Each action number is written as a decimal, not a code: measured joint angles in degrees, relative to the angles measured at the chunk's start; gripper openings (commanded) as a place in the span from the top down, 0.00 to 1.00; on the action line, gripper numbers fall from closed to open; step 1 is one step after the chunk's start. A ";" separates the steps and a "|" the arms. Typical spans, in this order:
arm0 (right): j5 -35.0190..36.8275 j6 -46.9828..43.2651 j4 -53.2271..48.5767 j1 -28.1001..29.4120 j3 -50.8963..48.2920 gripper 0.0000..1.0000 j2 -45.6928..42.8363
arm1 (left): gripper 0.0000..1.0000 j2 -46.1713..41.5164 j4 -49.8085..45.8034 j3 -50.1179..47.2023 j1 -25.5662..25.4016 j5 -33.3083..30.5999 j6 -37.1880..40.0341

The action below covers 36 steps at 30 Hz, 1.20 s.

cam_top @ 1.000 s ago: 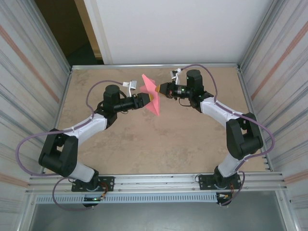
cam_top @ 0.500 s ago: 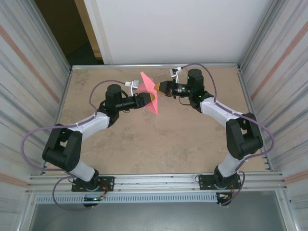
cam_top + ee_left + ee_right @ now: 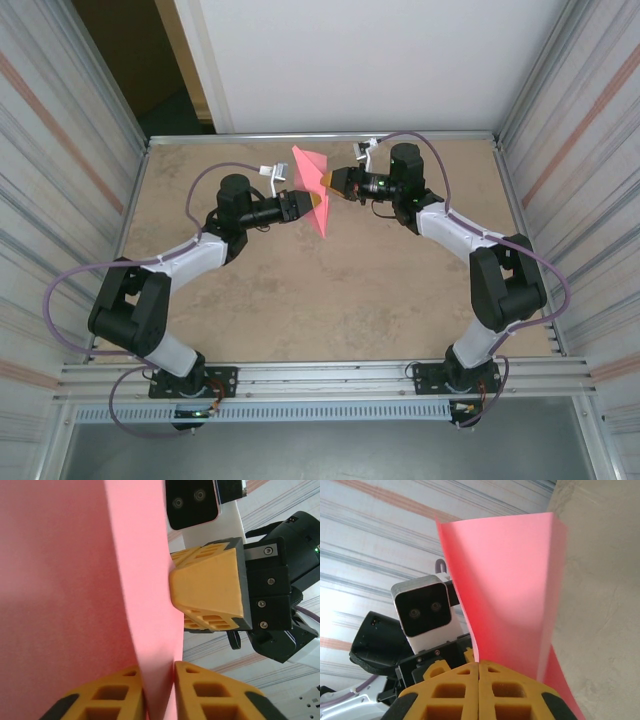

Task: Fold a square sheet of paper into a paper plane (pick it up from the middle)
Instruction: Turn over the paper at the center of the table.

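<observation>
Now, on your left, the left gripper (image 3: pixel 312 202) is closing around the square sheet of paper (image 3: pixel 308 164), which stands on edge in the air above the far middle of the table (image 3: pixel 300 300). To its right, the right gripper (image 3: pixel 329 180) clamps the same sheet, its fingertips pressed together.

Looks like a robotics lab cell: ribbed panel walls (image 3: pixel 60 150) at left and right box in a beige surface (image 3: pixel 320 300), with an aluminium rail (image 3: pixel 330 375) along the bottom edge.
</observation>
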 measured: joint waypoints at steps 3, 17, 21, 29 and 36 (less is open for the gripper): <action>0.15 -0.11 -0.39 -0.28 -0.15 0.69 0.00 | 0.84 -0.02 -0.59 0.00 0.00 -0.17 0.11; 10.12 -10.75 -16.63 -8.39 -6.14 0.45 -7.89 | 0.86 -2.82 -22.64 4.17 -0.28 -8.02 13.03; 16.17 -15.19 -23.19 -9.25 -7.08 0.41 -11.21 | 0.86 -2.56 -38.25 11.17 -2.91 -18.62 21.35; 27.15 -21.62 -31.39 -9.40 -8.63 0.39 -16.74 | 0.88 8.59 -64.96 31.45 -14.27 -52.37 35.01; 32.76 -22.34 -34.21 -11.37 -12.41 0.38 -18.80 | 0.89 24.20 -77.79 39.82 -18.95 -72.57 39.56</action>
